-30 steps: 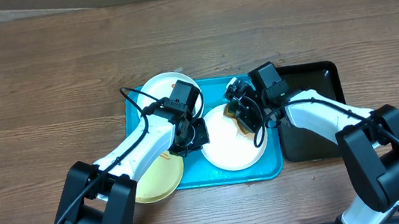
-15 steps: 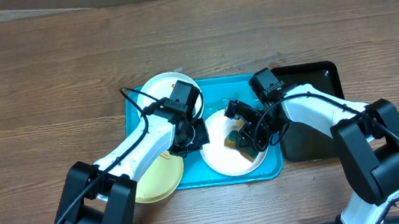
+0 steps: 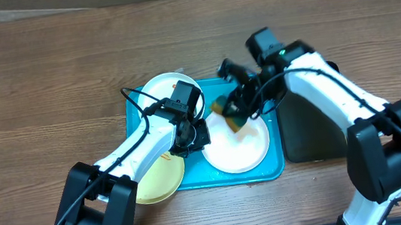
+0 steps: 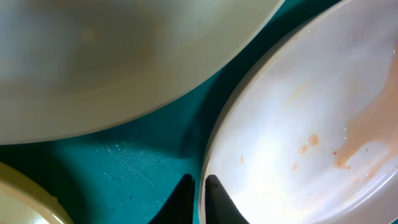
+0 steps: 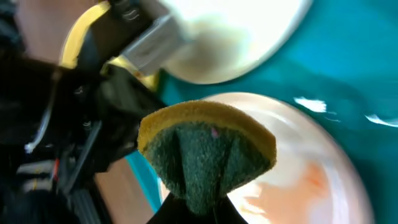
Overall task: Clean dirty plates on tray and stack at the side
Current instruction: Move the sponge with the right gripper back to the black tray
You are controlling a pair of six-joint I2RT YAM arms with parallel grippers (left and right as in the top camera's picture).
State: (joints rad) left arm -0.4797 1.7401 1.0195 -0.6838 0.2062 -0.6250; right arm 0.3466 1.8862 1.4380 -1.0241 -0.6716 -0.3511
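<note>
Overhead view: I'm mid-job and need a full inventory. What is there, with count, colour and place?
blue tray: one, turquoise, middle of the table
smeared plate: one, white with an orange smear, right half of the blue tray
second plate: one, white, far left corner of the blue tray, overhanging its rim
yellow plate: one, pale yellow, near left corner, overhanging the rim
black tray: one, black, right of the blue tray
sponge: one, yellow and green, over the smeared plate's far edge
table: one, brown wood
left gripper: one, black, closed on the smeared plate's rim
right gripper: one, black, closed on the sponge
</note>
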